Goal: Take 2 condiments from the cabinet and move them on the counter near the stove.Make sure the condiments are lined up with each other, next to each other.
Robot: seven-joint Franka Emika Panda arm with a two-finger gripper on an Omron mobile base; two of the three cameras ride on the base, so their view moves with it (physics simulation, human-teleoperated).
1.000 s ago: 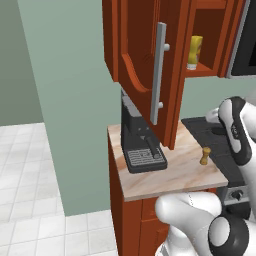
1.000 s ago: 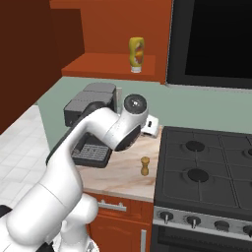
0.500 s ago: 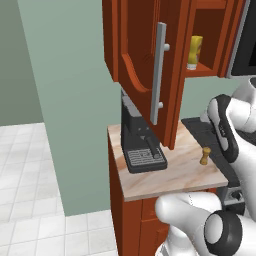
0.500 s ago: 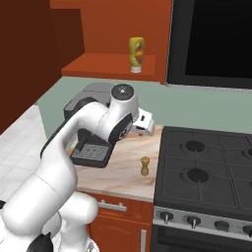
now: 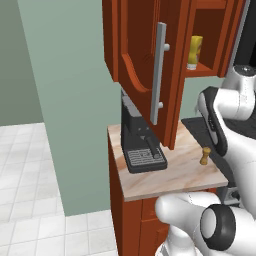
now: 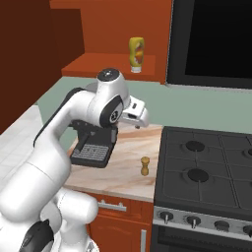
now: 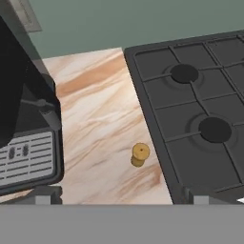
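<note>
The small wooden shaker (image 6: 144, 166) stands upright on the beige counter (image 6: 123, 172), a short way left of the black stove (image 6: 206, 167). In the hand view the shaker (image 7: 139, 155) lies below my gripper (image 7: 121, 196), whose fingertips (image 7: 45, 193) stand far apart with nothing between them. My gripper (image 6: 139, 120) hangs open above the counter's front part, well below the shelf. The yellow bottle (image 6: 136, 54) stands on the shelf of the open cabinet (image 5: 145, 55). From the left I see that bottle (image 5: 194, 52) to the right of the door's silver handle (image 5: 159, 72), and the shaker (image 5: 205, 156) on the counter.
A black coffee machine (image 6: 93, 147) takes up the counter's left part, close under my arm, and it fills the left side (image 7: 24, 128) of the hand view. The open cabinet door hangs out over it. The stove's burners (image 7: 200, 114) lie to the right, with a dark panel above.
My arm's elbow has lifted and swung left, and the hand has risen slightly above the counter. The shaker and the bottle have stayed in place.
</note>
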